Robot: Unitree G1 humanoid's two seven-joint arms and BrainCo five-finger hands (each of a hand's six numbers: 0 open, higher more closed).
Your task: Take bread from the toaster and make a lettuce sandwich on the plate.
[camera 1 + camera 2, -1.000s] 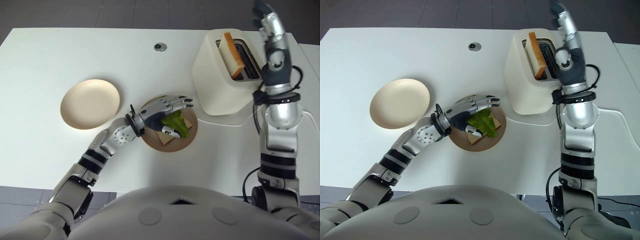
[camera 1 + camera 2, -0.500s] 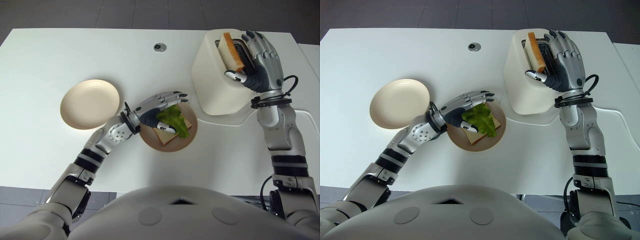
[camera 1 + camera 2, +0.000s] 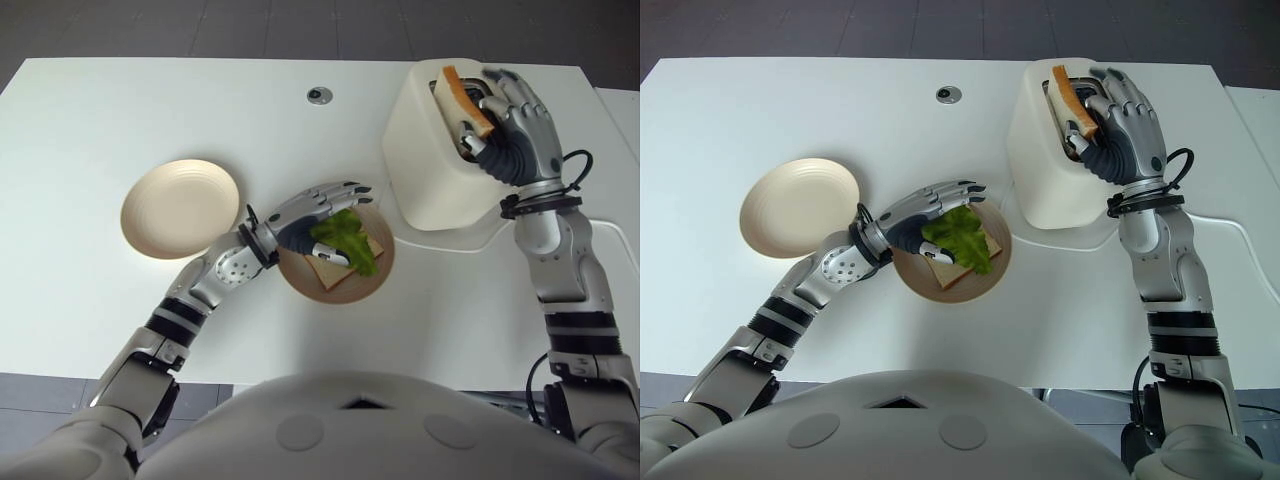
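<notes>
The toaster [image 3: 435, 165] is set by the tabletop's far right corner, with an upright bread slice [image 3: 458, 88] in its slot. The right hand [image 3: 515, 125] is closing about that slice, thumb on its near face and fingers behind. Nearer the front edge, the lettuce leaf [image 3: 350, 240] lies under the open left hand [image 3: 295, 215] on the toast [image 3: 332, 272] on the brown plate [image 3: 383, 268]. A cream plate [image 3: 180, 207] lies toward the left edge.
</notes>
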